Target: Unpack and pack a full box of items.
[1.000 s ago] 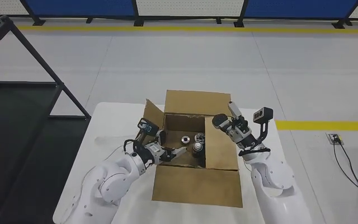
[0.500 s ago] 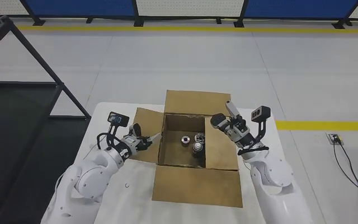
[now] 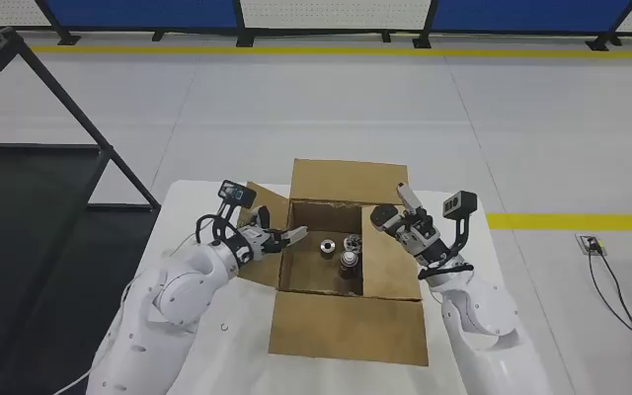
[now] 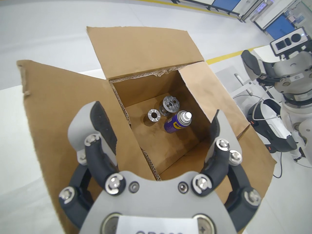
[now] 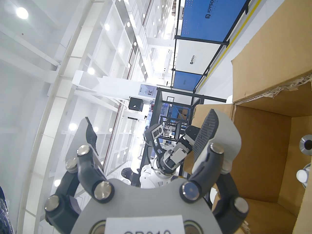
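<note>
While the brown cardboard box [image 3: 341, 331] sits open on the white tabletop [image 3: 237, 346], you have a blue spray can [image 4: 177, 123], a silver metal cylinder [image 4: 153, 115] and a dark toothed metal disc [image 4: 170, 103] standing close together on its floor. Your left tool [image 3: 294, 237] hangs spread over the left flap; your right tool [image 3: 392, 205], also spread, is by the right flap.

White table [image 3: 195, 203], plain top, rounded far-left corner. One open cardboard box [image 3: 346, 338] sits directly on it, about mid-width and close to the far edge. Three flaps are folded out: the far flap stands tilted back, the near flap slopes out toward the robot, and the left flap spreads left; the right flap lies in over the box. Small dark speck [image 3: 225, 326] on the top left of the box, possibly a mark, too small to tell.
</note>
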Motion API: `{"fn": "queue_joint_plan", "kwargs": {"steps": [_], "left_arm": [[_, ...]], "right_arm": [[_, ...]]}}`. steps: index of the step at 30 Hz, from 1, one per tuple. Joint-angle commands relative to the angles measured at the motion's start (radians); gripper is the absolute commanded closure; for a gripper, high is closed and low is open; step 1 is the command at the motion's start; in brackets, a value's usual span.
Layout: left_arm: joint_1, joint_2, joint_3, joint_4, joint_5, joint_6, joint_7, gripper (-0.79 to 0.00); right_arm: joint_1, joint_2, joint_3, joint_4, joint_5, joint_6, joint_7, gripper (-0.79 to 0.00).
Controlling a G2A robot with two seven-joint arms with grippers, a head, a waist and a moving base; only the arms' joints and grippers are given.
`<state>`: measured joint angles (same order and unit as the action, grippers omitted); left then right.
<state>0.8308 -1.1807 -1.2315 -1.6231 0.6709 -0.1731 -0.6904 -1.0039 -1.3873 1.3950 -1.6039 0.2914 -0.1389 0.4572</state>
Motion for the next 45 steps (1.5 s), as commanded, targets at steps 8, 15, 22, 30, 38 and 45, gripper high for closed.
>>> {"fn": "queue_joint_plan", "kwargs": {"steps": [8, 15, 22, 30, 38, 45], "left_arm": [[-0.098, -0.02, 0.09, 0.088, 0.007, 0.065, -0.038, -0.785], [-0.109, -0.032, 0.14, 0.103, -0.013, 0.006, 0.013, -0.785], [-0.12, -0.046, 0.18, 0.163, -0.085, -0.053, 0.047, -0.785], [-0.159, -0.07, 0.225, 0.273, -0.206, -0.077, 0.059, -0.785], [-0.158, -0.067, 0.213, 0.287, -0.172, -0.099, 0.065, -0.785], [-0.117, -0.049, 0.151, 0.25, -0.169, -0.119, 0.032, -0.785]], "right_arm": [[-0.04, 0.005, 0.01, -0.031, 0.0, -0.007, -0.018, -0.785], [-0.044, 0.008, 0.006, -0.032, 0.006, -0.01, -0.021, -0.785], [-0.044, 0.01, 0.006, -0.023, 0.011, -0.013, -0.024, -0.785], [-0.077, 0.018, 0.039, -0.049, 0.049, -0.027, 0.0, -0.785], [-0.085, 0.025, 0.057, -0.053, -0.026, 0.019, -0.071, -0.785], [-0.071, 0.035, 0.108, -0.034, -0.06, 0.141, -0.113, -0.785]]}}
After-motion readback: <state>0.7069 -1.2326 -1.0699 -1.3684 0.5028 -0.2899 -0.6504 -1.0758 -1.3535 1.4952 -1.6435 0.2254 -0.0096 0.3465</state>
